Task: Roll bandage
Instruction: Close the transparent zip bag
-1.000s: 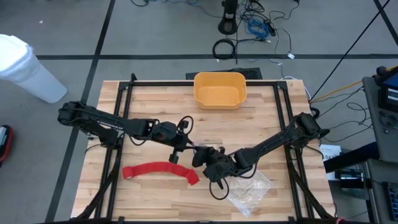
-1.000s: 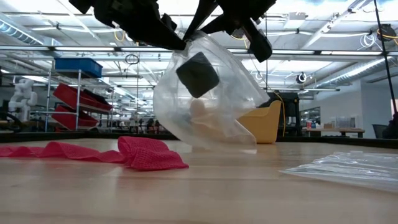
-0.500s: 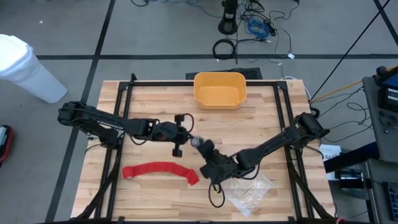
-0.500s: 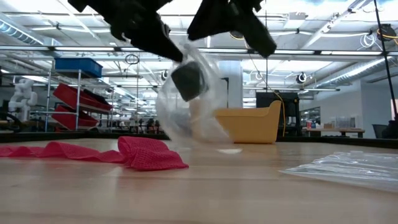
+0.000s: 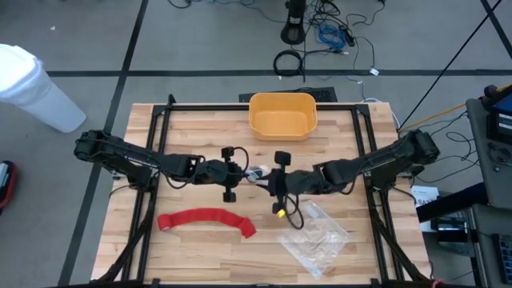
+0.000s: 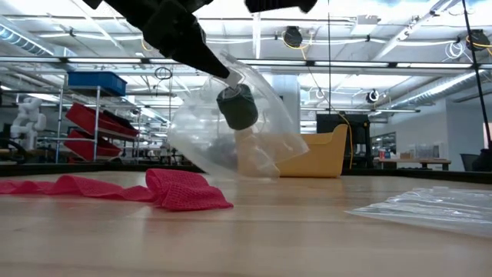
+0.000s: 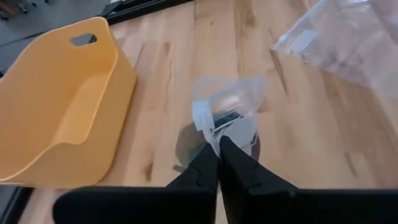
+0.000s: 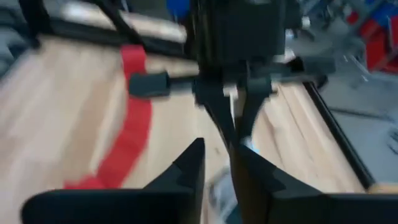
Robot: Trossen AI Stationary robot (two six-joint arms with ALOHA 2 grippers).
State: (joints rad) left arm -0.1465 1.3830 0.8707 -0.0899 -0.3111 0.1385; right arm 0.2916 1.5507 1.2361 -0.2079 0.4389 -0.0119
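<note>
1. Red bandage [image 5: 206, 219] lying unrolled as a flat, slightly arched band on the wooden counter [image 5: 192, 128], lower left of centre in the high view, its right end bunched into a fold; same strip [image 6: 115, 188] along the left of the low view, with a crumpled heap at its near end.
2. Touched by neither pincer; both arms well above it in the high view.
3. Left pincer [image 5: 245, 174] at the counter's middle, fingers [image 7: 208, 165] clenched on a small clear plastic bag [image 7: 225, 112], pinched by its edge.
4. That bag [image 6: 231, 127] hanging off the counter in the low view, a dark round piece inside or behind it; which, not clear.
5. Right pincer [image 5: 266, 181] just right of the left one, facing it tip to tip; fingers [image 8: 186, 165] slightly parted with a narrow gap, nothing seen between them.
6. Second clear crinkled bag [image 5: 318, 238] flat on the counter, lower right of centre, beside the bandage's right end but apart from it.
7. Yellow bin [image 5: 282, 115] at the counter's upper middle edge, well apart from the bandage.
</note>
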